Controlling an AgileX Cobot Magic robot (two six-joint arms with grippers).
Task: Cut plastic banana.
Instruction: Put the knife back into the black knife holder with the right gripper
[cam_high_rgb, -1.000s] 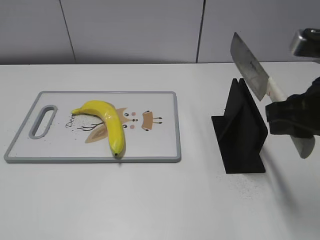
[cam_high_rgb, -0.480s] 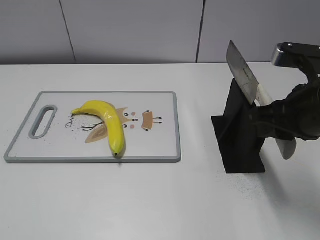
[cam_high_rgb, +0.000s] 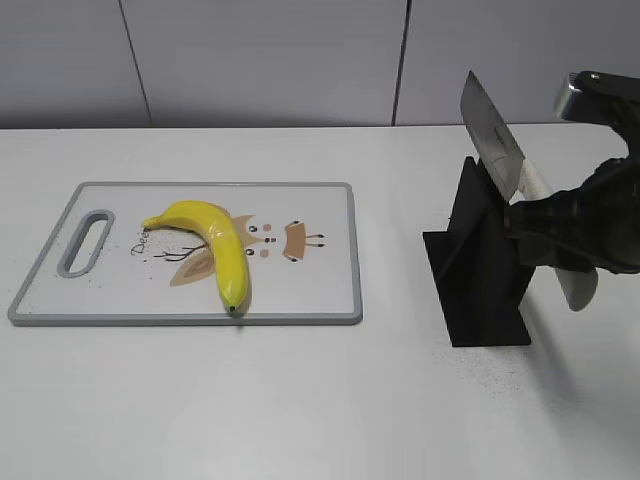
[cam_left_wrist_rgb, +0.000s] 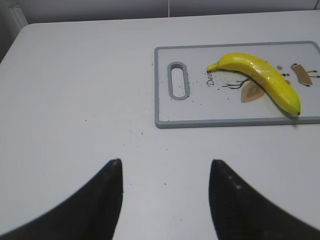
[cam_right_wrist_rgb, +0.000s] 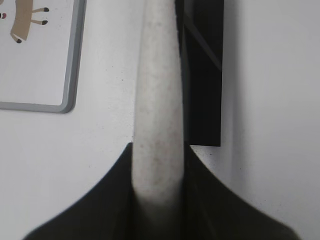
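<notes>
Knife (cam_high_rgb: 495, 135) shifted slightly; banana (cam_high_rgb: 215, 245) far left of right hand (cam_high_rgb: 560, 240).

Even bright light, soft shadows, right wrist foreground blurred

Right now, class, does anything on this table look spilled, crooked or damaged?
Dark specks are scattered on the table beside the cutting board, with more on the board near the banana, like loose grit or crumbs. The banana looks whole and the board lies flat. Nothing else stands out.
</notes>
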